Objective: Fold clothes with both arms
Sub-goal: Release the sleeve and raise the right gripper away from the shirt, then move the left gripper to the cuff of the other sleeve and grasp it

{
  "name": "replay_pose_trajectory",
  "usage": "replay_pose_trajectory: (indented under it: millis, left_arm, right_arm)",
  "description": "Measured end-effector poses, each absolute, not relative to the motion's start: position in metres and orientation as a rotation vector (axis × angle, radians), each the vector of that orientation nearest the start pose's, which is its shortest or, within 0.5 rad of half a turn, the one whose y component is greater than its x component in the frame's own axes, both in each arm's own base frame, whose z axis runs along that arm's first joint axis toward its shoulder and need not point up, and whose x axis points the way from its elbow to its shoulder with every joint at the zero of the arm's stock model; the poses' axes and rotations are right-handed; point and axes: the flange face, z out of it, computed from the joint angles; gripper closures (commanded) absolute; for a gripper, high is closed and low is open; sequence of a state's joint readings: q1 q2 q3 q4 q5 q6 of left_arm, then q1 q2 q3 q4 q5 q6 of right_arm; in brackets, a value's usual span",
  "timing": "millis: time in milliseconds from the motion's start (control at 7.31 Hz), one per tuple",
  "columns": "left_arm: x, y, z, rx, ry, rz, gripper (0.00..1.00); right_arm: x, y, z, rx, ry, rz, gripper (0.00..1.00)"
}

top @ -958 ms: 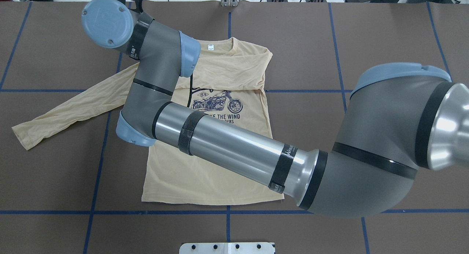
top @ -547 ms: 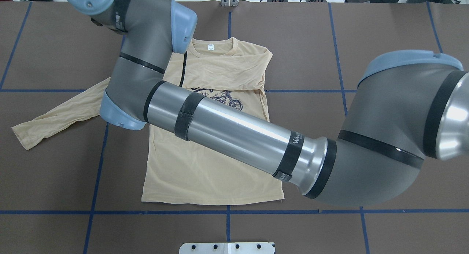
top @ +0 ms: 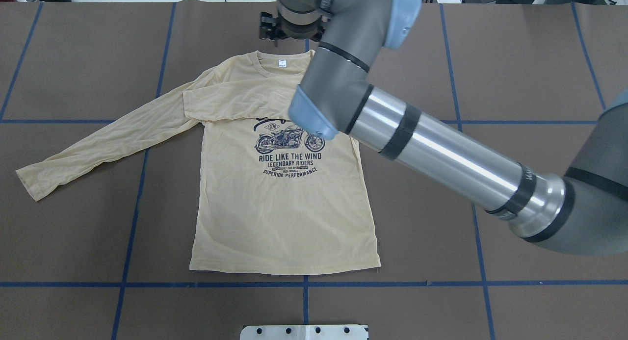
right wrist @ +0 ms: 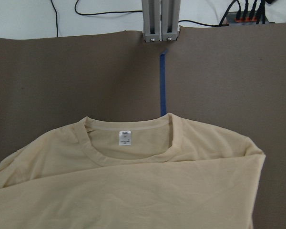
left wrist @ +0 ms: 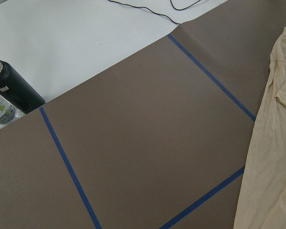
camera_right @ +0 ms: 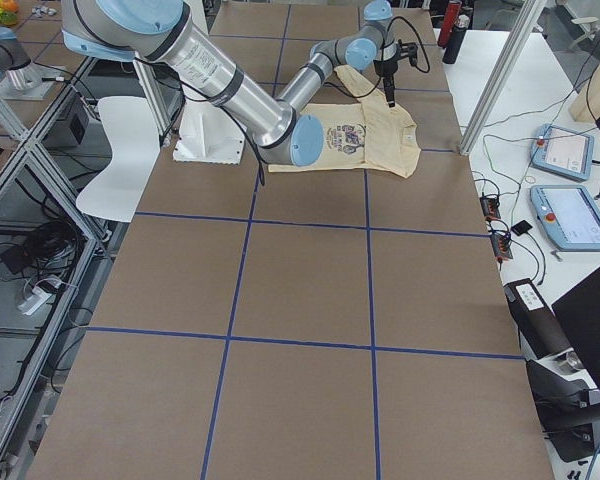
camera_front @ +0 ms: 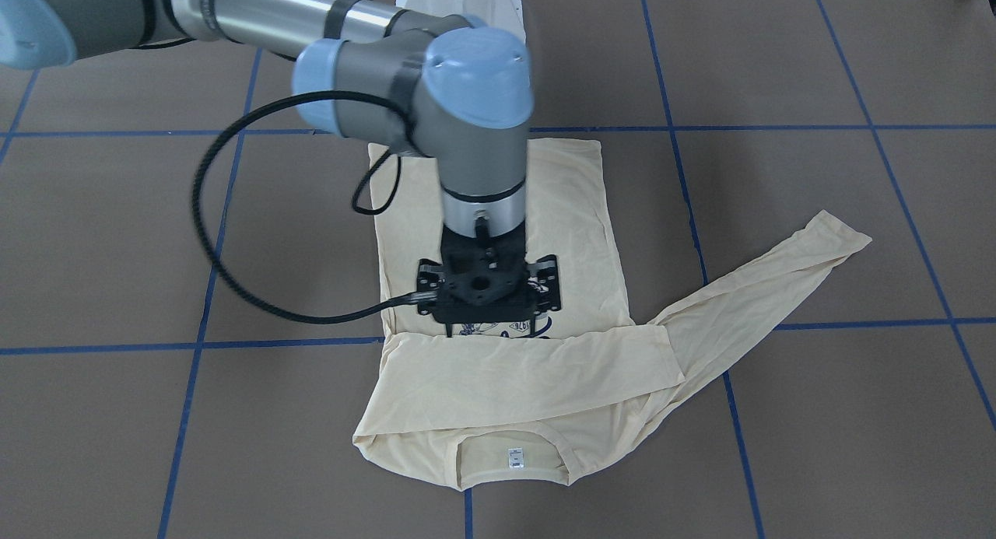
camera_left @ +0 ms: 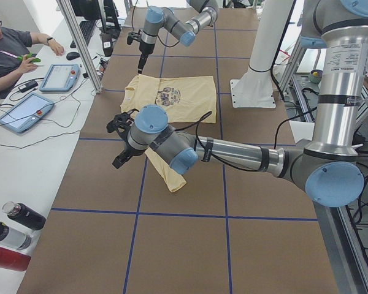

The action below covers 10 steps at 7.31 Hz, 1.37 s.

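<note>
Cannot tell if the left gripper (camera_left: pixel 118 141) is open, but the right gripper (camera_front: pixel 489 321) is open; dropping mid-frame, the right could rumple the T-shirt's (camera_front: pixel 576 212) folded sleeve (camera_front: pixel 529 368).

Cream-yellow T-shirt (top: pixel 284 217), navy print (top: pixel 289 156)

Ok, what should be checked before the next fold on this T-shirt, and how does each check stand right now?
1. T-shirt flat, print up: ok.
2. Folded sleeve lying across the chest: ok.
3. Outstretched sleeve folded in: not ok.
4. Right hand clear of the cloth, above the collar: ok.
5. Left hand near the unfolded sleeve: ok.
6. Left hand open for a grasp: cannot tell.
</note>
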State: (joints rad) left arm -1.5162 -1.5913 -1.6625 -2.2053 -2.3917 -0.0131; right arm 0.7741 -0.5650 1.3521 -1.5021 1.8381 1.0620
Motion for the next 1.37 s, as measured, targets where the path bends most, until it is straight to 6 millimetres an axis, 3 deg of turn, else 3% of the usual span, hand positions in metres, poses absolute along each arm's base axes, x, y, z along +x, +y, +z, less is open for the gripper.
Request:
replay_pose_trajectory:
  millis: [547,958,1095,1368]
  left_arm:
    - [0.026,-0.449,0.584,0.652,0.828,0.247,0.0]
    - [0.057,-0.426,0.607,0.631,0.793,0.23,0.0]
    - [0.07,-0.425,0.617,0.627,0.778,0.227,0.01]
    - [0.086,-0.418,0.645,0.633,0.768,0.242,0.13]
  right_arm:
    - [-0.248,-0.581,0.29,0.34,-0.811,-0.091,0.0]
    - [-0.092,-0.544,0.425,0.322,-0.785,-0.239,0.0]
    - [-0.056,-0.53,0.454,0.318,-0.791,-0.257,0.0]
    - [-0.03,-0.517,0.475,0.317,-0.801,-0.268,0.0]
